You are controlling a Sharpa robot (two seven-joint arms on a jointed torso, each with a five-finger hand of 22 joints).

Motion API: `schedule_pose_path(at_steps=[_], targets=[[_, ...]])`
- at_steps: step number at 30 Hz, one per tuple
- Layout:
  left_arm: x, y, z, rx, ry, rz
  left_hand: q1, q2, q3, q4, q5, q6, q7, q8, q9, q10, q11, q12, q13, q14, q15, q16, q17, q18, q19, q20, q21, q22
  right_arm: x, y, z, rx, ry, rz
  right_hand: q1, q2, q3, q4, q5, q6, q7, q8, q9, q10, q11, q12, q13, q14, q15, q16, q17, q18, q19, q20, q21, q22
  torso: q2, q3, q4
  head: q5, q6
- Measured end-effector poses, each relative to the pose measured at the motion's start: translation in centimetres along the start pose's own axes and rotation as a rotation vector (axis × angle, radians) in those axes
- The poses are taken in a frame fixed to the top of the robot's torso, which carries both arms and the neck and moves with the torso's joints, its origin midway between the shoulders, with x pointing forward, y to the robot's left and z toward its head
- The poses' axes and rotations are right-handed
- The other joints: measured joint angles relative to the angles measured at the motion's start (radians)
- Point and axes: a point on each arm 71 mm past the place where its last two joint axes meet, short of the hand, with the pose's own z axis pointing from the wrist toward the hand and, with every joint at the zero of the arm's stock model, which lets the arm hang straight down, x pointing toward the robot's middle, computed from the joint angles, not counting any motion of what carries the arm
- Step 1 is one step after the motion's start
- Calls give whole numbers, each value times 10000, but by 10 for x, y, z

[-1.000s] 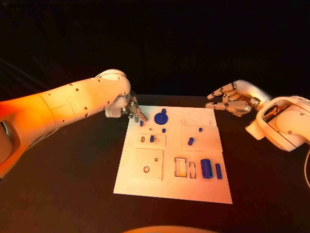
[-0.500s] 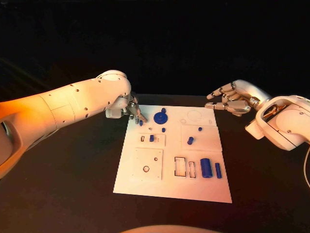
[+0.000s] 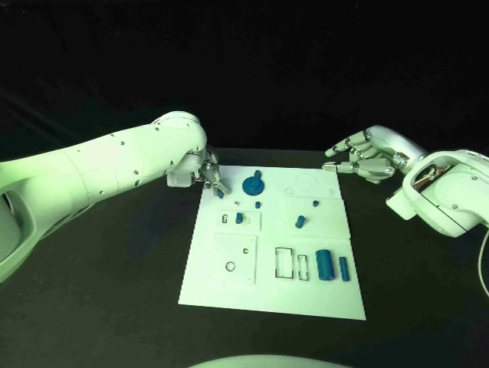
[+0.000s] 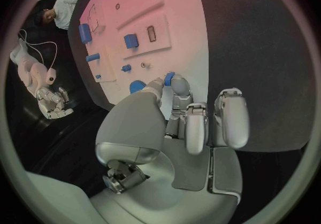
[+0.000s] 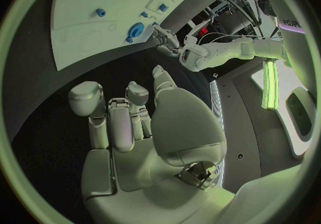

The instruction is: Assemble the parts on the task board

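Left hand [image 3: 208, 175] at the white task board's [image 3: 236, 291] far-left corner pinches a small blue peg [image 4: 169, 78] between its fingertips, just over the board. Near edge: large blue cylinder [image 3: 325, 265] and slimmer blue bar [image 3: 343, 267] lie beside two rectangular slots [image 3: 292, 263]. Mid-board: small blue pegs [image 3: 300, 222]. Far edge: round blue gear-like disc [image 3: 254, 185], close to the held peg. Right hand [image 3: 361, 157] hovers off the far-right corner, fingers loosely curled, holding nothing. Advice: keep the peg upright, line up over its hole before lowering, don't bump the disc.
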Motion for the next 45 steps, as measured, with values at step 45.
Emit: schedule_pose_path(at_steps=[45], targets=[[57,13,-28,1747,-247,-1340,-301,-1198,4869,-974,-889,-452,18,1136,99,287,-104,415,262,36,-36,0,-3,-2,37,-37,-56,4,3,-3,0,95,116,35,131,131,0,0,198,0,0,0,-6,0,0,0,-11,0,0,1,6,-6,0,0,2,-35,-13,-14,63,58,-82]])
